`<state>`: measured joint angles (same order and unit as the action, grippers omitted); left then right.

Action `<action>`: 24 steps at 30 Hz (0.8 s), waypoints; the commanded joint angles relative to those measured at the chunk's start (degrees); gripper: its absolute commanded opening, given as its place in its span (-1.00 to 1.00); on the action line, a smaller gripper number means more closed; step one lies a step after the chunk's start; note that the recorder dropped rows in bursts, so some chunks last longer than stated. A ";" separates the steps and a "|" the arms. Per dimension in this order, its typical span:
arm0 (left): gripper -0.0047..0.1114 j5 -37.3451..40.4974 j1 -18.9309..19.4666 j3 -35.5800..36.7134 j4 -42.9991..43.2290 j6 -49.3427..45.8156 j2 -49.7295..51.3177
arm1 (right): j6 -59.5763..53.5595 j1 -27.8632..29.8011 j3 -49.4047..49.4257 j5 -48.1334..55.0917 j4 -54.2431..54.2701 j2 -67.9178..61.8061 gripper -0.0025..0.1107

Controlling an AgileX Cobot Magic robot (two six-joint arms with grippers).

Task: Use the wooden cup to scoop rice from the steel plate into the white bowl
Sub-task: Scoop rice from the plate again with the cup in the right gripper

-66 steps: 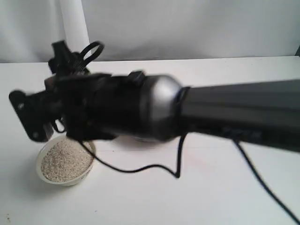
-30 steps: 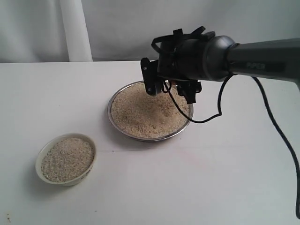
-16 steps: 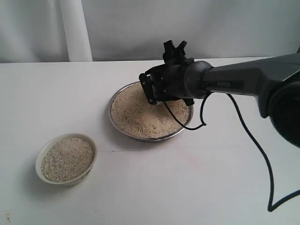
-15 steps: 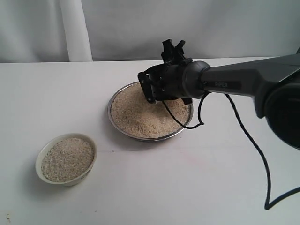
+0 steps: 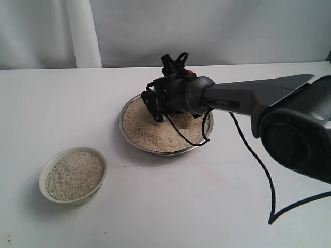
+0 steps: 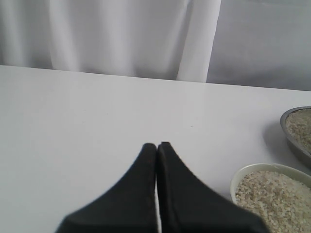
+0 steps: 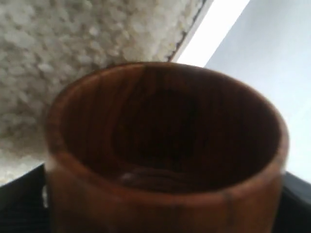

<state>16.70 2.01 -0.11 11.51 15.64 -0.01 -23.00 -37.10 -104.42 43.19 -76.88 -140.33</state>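
Note:
The steel plate (image 5: 155,151) holds a wide heap of rice (image 5: 147,126) at the table's middle. My right gripper (image 5: 177,114) hangs low over the plate, shut on the wooden cup (image 5: 182,120), which is tipped down at the rice surface. In the right wrist view the wooden cup (image 7: 165,145) fills the frame, its dark inside empty, with rice (image 7: 73,53) just beyond its mouth. The white bowl (image 5: 77,199) sits front left, full of rice (image 5: 72,175). My left gripper (image 6: 157,145) is shut and empty, above bare table beside the white bowl (image 6: 243,170).
A white curtain (image 5: 207,31) hangs behind the table's far edge. The right arm's black cable (image 5: 258,165) loops down over the table to the right of the plate. The steel plate's rim (image 6: 291,141) shows in the left wrist view.
The right arm swung from above the white bowl back to the steel plate. Over the last second it shifted left across the plate and dropped the cup to the rice.

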 commanded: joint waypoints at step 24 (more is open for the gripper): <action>-0.92 -0.38 -0.27 0.11 -0.28 0.23 0.01 | -8.09 -3.35 -0.65 -1.45 27.06 -1.44 -0.96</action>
<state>16.70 2.01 -0.11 11.51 15.64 -0.01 -30.28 -39.97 -105.59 42.52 -57.61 -140.90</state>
